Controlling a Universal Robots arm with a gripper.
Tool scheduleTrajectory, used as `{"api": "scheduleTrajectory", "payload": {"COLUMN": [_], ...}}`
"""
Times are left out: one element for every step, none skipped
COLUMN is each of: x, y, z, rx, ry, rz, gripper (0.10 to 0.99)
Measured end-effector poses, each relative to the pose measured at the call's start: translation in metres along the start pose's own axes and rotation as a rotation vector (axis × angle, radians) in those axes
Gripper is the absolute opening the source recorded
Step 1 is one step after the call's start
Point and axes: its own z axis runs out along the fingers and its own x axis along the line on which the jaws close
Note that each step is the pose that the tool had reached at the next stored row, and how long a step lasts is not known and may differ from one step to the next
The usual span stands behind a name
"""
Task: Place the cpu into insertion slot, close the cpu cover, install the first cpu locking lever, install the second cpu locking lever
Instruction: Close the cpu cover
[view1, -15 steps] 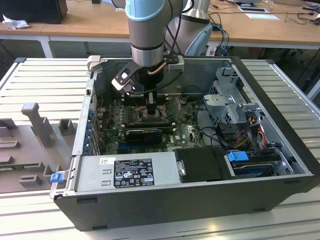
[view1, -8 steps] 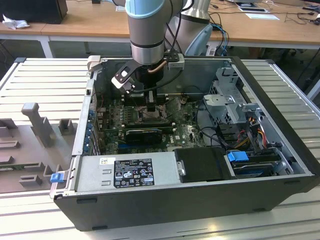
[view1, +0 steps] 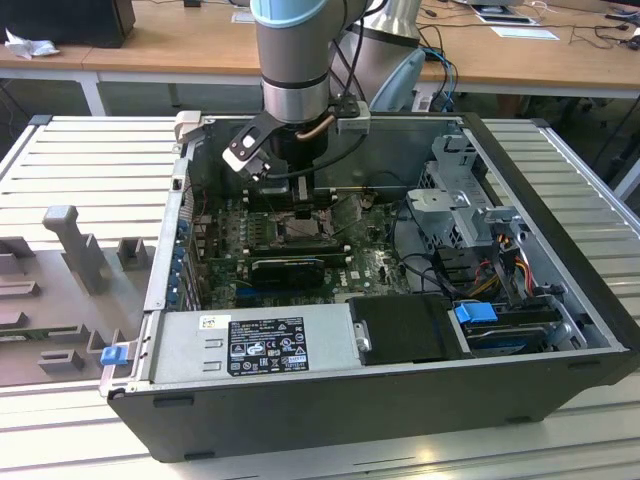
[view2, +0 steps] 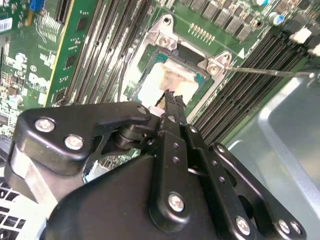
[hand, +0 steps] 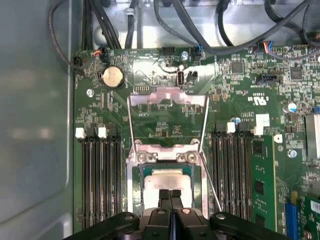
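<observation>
End effector (hand: 170, 193): fingers pressed together | tips down on cpu (hand: 166, 178) | cpu lying in insertion slot (hand: 144, 175)

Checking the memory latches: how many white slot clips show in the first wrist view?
4. Two clips on the memory bank at one side of the insertion slot, two at the other. The banks' other ends pass behind the gripper; more may be hidden.

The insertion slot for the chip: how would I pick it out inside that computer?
Look inside the open black computer case, at the green motherboard on its floor. Between two banks of long black memory slots lies the insertion slot, right at the tool tip. It alone is square, silver-framed, with a pale centre.
</observation>
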Motion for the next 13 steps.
{"api": "scheduleTrajectory", "payload": {"x": [0.0000,0.0001,0.0001,0.0001,0.0000,0.0001,0.0000,0.0000,0.0001,0.0001,0.0001,0.0001,0.0001], "y": [0.0009,0.0010,0.0010,0.0010,0.0010,0.0011,0.0011,0.0011,0.0012,0.0012,0.0012,0.0012,0.0013], "z": [0.0001,-0.0001,-0.0002,-0.0004,-0.0005,-0.0007,-0.0011,-0.0015,-0.0018,-0.0021,-0.0024,-0.0028,-0.0033], "rx": [0.000,0.000,0.000,0.000,0.000,0.000,0.000,0.000,0.000,0.000,0.000,0.000,0.000], "ry": [0.0001,0.0002,0.0003,0.0002,0.0002,0.0002,-0.0001,-0.0001,0.0003,0.0003,0.0003,0.0003,0.0005], "rz": [0.000,0.000,0.000,0.000,0.000,0.000,0.000,0.000,0.000,0.000,0.000,0.000,0.000], "gripper": [0.106,0.106,0.106,0.106,0.106,0.106,0.106,0.106,0.106,0.106,0.106,0.106,0.106]}}
